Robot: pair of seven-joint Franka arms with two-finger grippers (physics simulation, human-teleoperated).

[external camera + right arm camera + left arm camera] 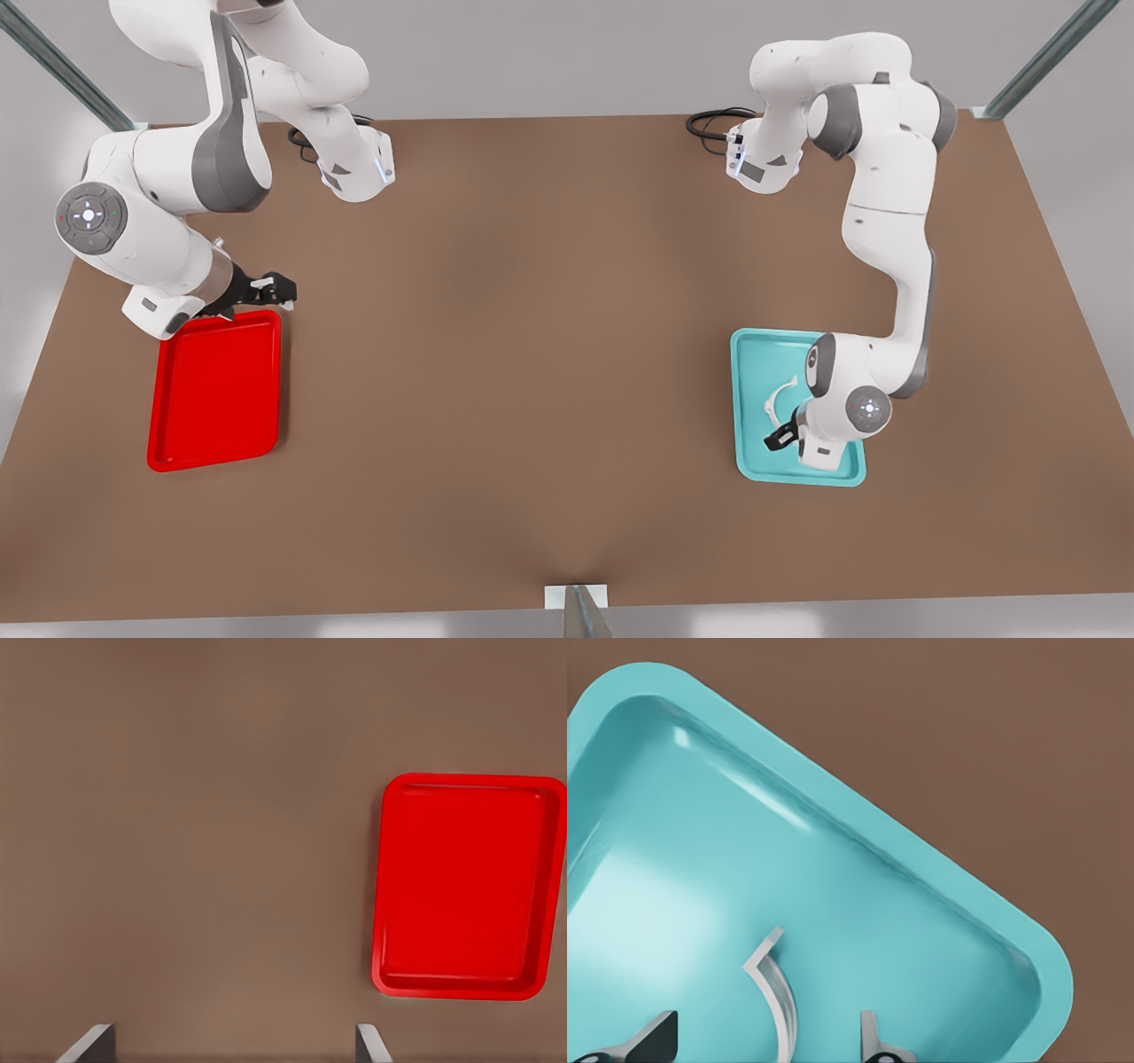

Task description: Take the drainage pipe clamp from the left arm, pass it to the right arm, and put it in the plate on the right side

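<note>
The drainage pipe clamp (780, 394), a thin white half-ring, lies in a light teal tray (753, 354) on the front view's right. My left gripper (780, 436) hovers low over that tray, open. In the left wrist view the clamp (775, 988) lies between the two spread fingertips (651, 1041) of the left gripper (764, 1041), with the teal tray (700, 859) beneath. The red plate (217, 390) is on the front view's left. My right gripper (275, 288) hangs open above its far edge, holding nothing. In the right wrist view the right gripper (230, 1050) shows the plate (465, 886) off to one side.
Both arm bases (354, 168) (762, 159) stand at the far edge of the brown table (532, 354), each with black cables. Metal frame posts rise at the far corners (1036, 62) and at the middle of the near edge (580, 611).
</note>
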